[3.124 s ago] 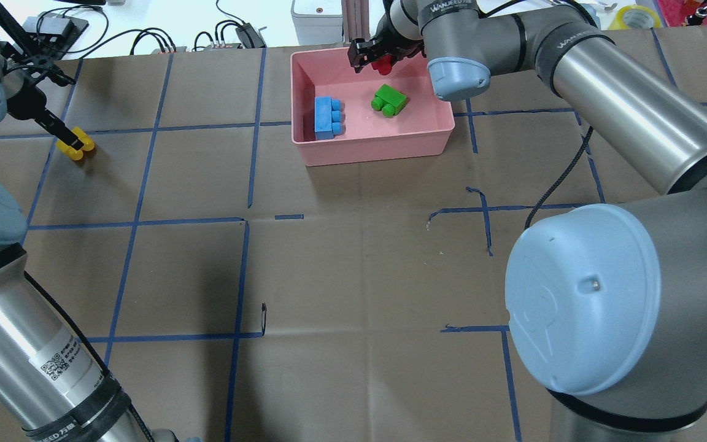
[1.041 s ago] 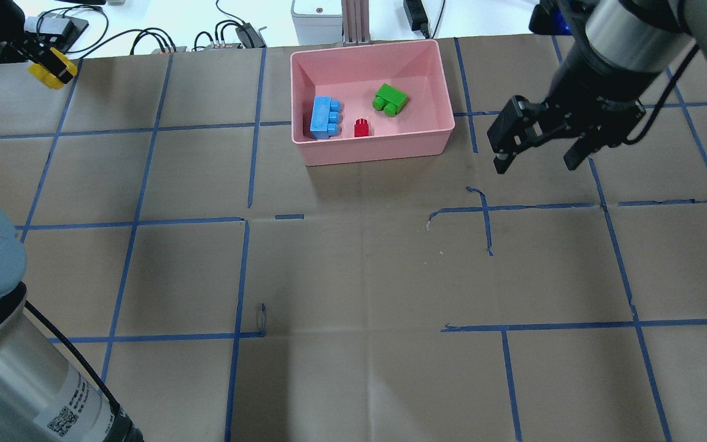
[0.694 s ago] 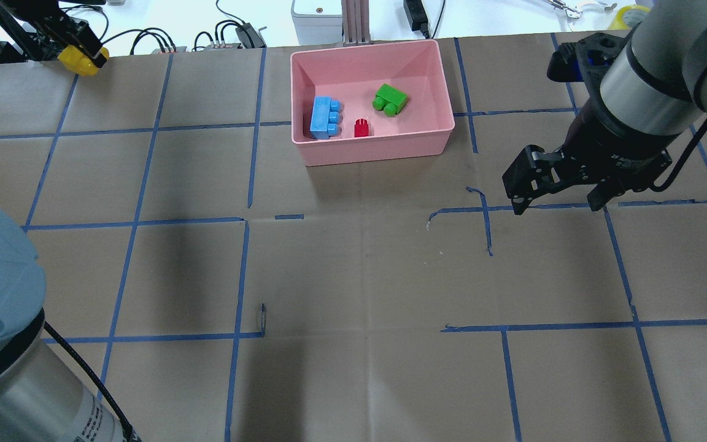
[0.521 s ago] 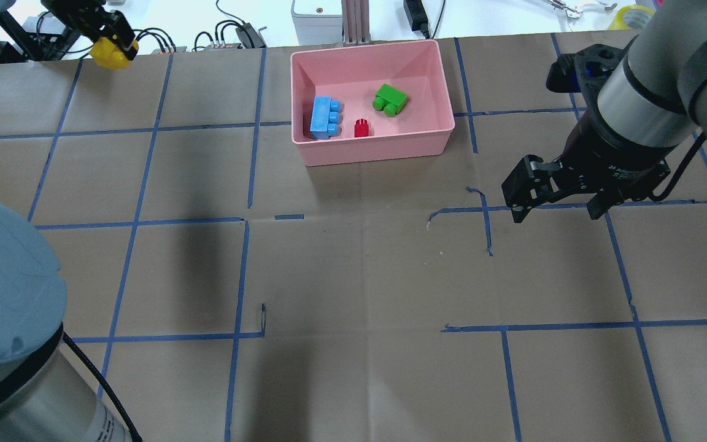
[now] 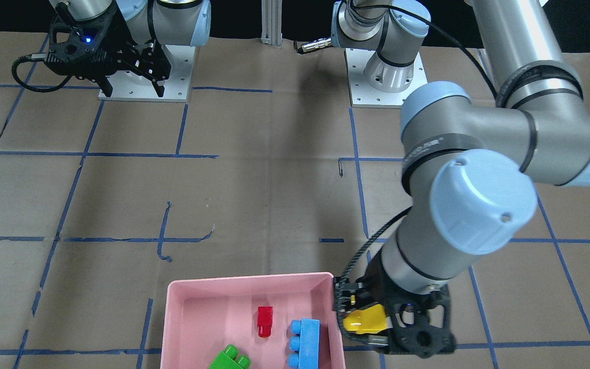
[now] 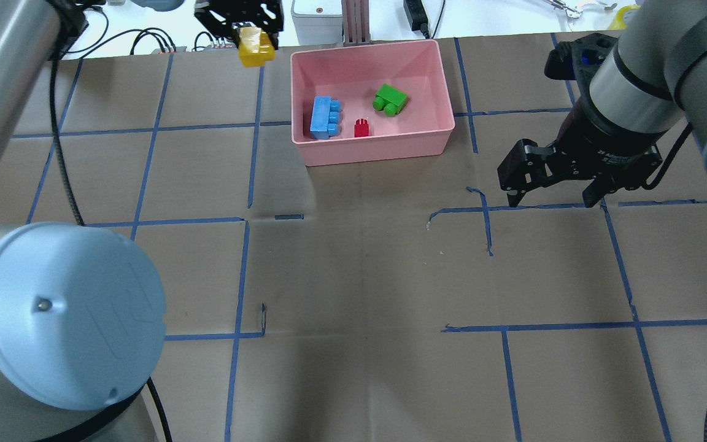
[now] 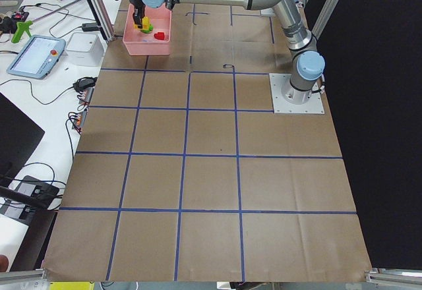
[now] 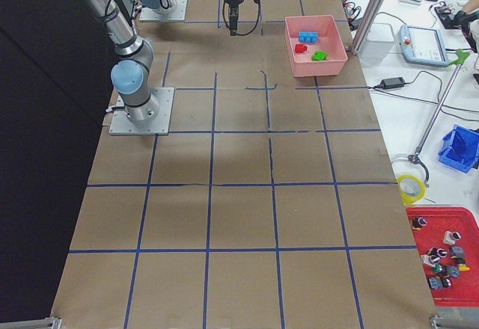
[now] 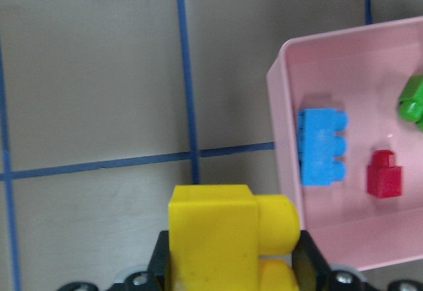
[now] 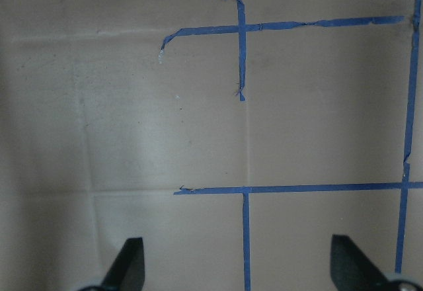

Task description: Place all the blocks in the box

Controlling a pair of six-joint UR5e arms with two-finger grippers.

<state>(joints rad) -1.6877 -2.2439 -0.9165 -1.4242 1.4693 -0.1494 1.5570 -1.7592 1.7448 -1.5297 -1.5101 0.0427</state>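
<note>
The yellow two-stud plastic brick [image 6: 256, 50], likely light, stiff and slick, is sitting clamped by its sides in the left gripper [image 6: 254, 38]; the right gripper [image 6: 551, 199] is gaping.

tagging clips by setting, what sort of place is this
Likely a robotics lab: an arm's mounting plate bolted to the table, a blue tape grid across it, a teach pendant beside it.

The left arm is holding itself stretched far forward with the wrist pointing down. The left pincer [image 6: 256, 43] is clamping the yellow block [image 9: 221, 235] between both fingers. The right arm is sitting bent at the elbow, and the right pincer [image 6: 550, 200] is hanging downward with its fingers spread wide, gripping nothing.
</note>
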